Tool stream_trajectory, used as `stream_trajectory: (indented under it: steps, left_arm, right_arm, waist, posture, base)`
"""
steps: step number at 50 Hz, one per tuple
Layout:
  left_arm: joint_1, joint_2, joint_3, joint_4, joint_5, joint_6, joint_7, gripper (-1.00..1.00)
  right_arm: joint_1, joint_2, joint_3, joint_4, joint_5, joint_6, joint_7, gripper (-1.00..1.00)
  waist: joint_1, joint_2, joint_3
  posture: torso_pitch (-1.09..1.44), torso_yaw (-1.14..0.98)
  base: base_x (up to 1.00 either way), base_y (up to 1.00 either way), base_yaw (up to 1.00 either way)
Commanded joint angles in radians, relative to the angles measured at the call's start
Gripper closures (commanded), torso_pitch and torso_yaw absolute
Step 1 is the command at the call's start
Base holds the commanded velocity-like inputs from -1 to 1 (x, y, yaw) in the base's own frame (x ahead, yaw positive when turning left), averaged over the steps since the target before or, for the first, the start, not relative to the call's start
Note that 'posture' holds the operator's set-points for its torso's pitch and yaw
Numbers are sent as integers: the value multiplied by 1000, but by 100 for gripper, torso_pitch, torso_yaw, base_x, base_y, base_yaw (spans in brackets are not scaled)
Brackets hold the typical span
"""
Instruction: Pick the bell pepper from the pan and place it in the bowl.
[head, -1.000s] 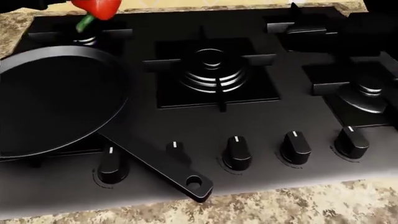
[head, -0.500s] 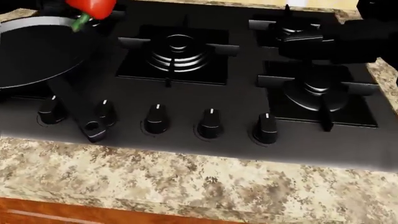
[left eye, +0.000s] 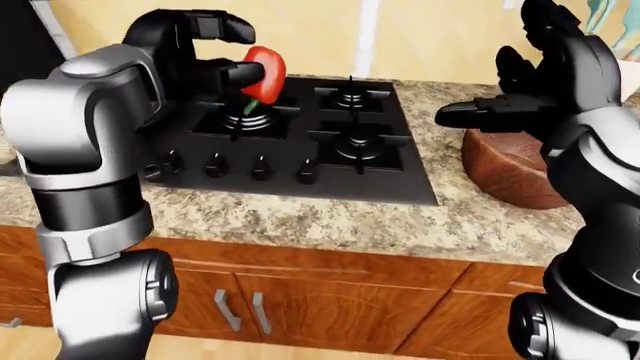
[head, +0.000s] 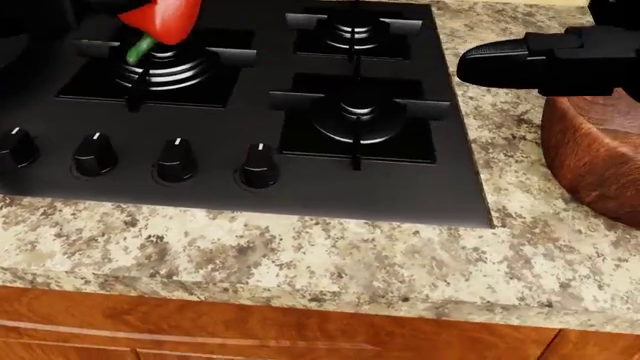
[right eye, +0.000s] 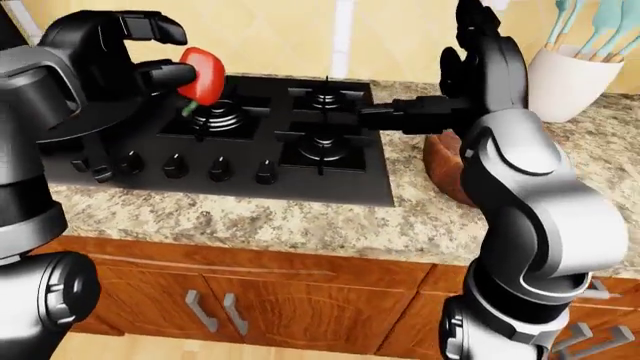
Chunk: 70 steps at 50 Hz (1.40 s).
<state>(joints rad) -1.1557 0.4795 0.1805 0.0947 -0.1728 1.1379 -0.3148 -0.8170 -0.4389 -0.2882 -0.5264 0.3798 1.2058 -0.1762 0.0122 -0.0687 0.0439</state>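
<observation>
Left hand raised at upper left of the left-eye view; its fingers curl in around the red bell pepper and clamp it, green stem pointing down; pepper hangs in the air over the black stove, above the burner at upper left of the head view, touching no surface.

Right hand at upper right of the left-eye view; fingers spread wide, one pointing toward frame left, gripping nothing; it hovers above the brown wooden bowl.

Bowl sits on the speckled granite counter, just beside the stove's right edge, at the right side of the head view; part of its inside shows.

Row of four black knobs along the stove's lower edge; wooden cabinet doors below the counter; white holder with teal utensils at upper right of the right-eye view.
</observation>
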Motion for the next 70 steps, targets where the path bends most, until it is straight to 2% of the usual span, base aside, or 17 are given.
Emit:
stream_trajectory:
  steps: [1,8,13,14,19,29,32,34,35,37,47,56,59,60,65,67,70]
  left_arm:
    - [-40,18,15,-15,-6,-25,1,43]
    - [-32,16,14,-24,-12,-22,6,43]
    - [-28,15,13,-13,-12,-35,4,43]
    - [-26,14,13,-9,-12,-40,4,43]
    - [-21,19,20,-16,-18,-36,6,43]
    - [-10,20,21,-33,-29,-27,12,43]
    - [-11,21,21,-35,-31,-26,13,44]
    - [-8,20,21,-41,-34,-23,14,44]
    - [-10,21,20,-41,-35,-20,14,44]
    - [-11,22,19,-35,-34,-26,12,44]
    - [-13,24,20,-40,-38,-19,15,44]
    - [-7,23,20,-44,-39,-20,16,44]
    - [-9,23,18,-36,-38,-26,15,43]
    - [-10,23,18,-35,-38,-26,15,43]
    - [-8,19,20,-36,-39,-27,18,42]
    - [-4,20,22,-42,-41,-23,18,42]
    - [-8,23,22,-40,-43,-22,18,42]
  right_arm:
    - [-32,-8,-3,-15,-4,-20,-1,-100]
    - [-28,-7,-5,-18,-5,-21,1,-100]
    - [-29,-6,2,-7,-10,-29,2,-100]
    - [-33,-5,3,-7,-10,-25,0,-100]
    - [-42,-6,5,-4,-12,-22,3,-100]
    - [-35,2,5,-15,-15,-16,3,-100]
    - [-32,1,4,-14,-16,-18,5,-100]
    - [-32,2,4,-15,-17,-17,5,-100]
    - [-31,1,4,-15,-17,-18,6,-100]
    - [-30,2,3,-16,-18,-18,6,-100]
    - [-33,4,6,-19,-19,-13,7,-100]
    - [-36,1,4,-16,-20,-13,11,-100]
    - [-41,0,6,-14,-20,-12,11,-100]
    - [-42,0,6,-13,-21,-11,11,-100]
    - [-42,5,5,-9,-23,-13,9,-100]
    - [-40,8,4,-12,-21,-8,6,-100]
    - [-40,10,2,-13,-21,-4,2,-100]
  waist:
    - [13,-12,-25]
    - [11,51,-6]
    - [6,29,11]
    - [6,31,-7]
    - [1,130,-26]
    - [4,86,-28]
    - [11,38,-30]
    - [12,-39,-49]
    - [7,6,-35]
    - [8,4,-31]
    - [6,124,-25]
    - [5,94,-29]
    - [9,32,-32]
    - [9,-18,-44]
    - [-8,36,-38]
    - [-21,13,-41]
    - [-17,28,-30]
  posture:
    - [0,0]
    - [0,0]
    - [0,0]
    - [0,0]
    - [0,0]
    - [0,0]
    - [0,0]
    - [0,0]
    - [0,0]
    - [0,0]
    - [0,0]
    - [0,0]
    - [0,0]
    - [0,0]
    - [0,0]
    - [0,0]
    - [0,0]
  base:
    - [0,-29,0]
    - [0,-24,0]
    - [0,-1,0]
    - [0,-14,0]
    - [0,-24,0]
    - [0,-32,0]
    - [0,-40,0]
    - [0,-42,0]
    - [0,-41,0]
    - [0,-41,0]
    - [0,-41,0]
    - [0,-40,0]
    - [0,-41,0]
    - [0,-41,0]
    - [0,-32,-8]
    - [0,0,-71]
    - [0,0,-100]
